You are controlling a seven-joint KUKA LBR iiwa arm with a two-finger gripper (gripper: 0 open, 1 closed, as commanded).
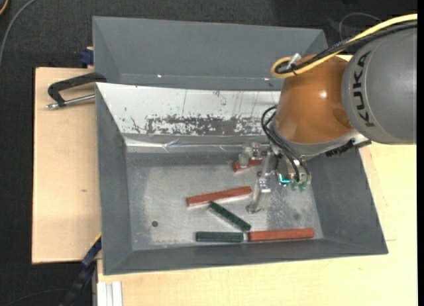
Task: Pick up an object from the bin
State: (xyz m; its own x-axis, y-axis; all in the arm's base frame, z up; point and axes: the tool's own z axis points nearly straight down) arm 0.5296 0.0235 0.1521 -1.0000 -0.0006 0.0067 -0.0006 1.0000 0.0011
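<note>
The grey metal bin [132,185] holds a few loose bits. The claw [258,199], under the arm's orange wrist cover [311,102], sits low over the bin floor right of centre, w/ its tip just at the right end of a long flat reddish-brown stick [217,197] lying almost level across the mid floor. Whether the tip touches that stick or only hangs above it can't be told from this angle, nothing shows plainly gripped, and whether the claw is released or clenched can't be told either. Nearest neighbours: a short dark green bar [230,216] slanting just below the stick's right end, and a small reddish-brown block [242,163] near the back wall, just left of the wrist hardware. Toward the front wall lie a second dark green bar [220,236] and a brighter red bar [281,234], approx end to end. Judgement: the reddish-brown stick is the likeliest pick, being closest. To do it well the claw should straddle the stick across its narrow width, not lengthwise, go right down to the floor since the piece looks thin, and stay clear of the slanting green bar so only one item comes up. Gripping nearer the middle vs. the very end would cut the risk of it tipping or slipping out on the lift.
</note>
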